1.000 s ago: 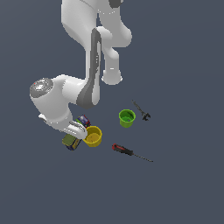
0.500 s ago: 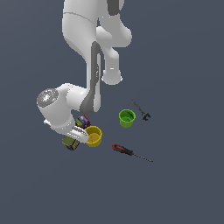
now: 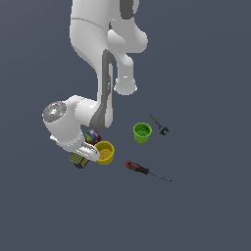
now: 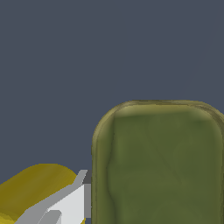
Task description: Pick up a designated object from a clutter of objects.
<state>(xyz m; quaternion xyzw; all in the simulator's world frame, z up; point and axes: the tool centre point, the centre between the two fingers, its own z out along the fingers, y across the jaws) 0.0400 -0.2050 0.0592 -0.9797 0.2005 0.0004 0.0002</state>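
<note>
Pincer low over the olive box, left edge of the clutter.

Pincer (image 3: pixel 84 153) sits down at the olive-green box (image 3: pixel 78 160); one pale finger (image 4: pixel 72 202) shows beside the box's face, gap or contact unclear, so whether it grips: cannot tell. Box lies at the exterior view's left end of the group, just beside the yellow cup (image 3: pixel 104 152). Multicoloured can (image 3: pixel 92 136) just behind the cup. Green cup (image 3: pixel 142 132), thin dark tool (image 3: pixel 160 125) and red-handled screwdriver (image 3: pixel 146 170) stand well apart toward the exterior view's right. Counter (image 3: pixel 206 206) plain flat slate-grey, no walls or room visible. No readable writing or labels anywhere.
</note>
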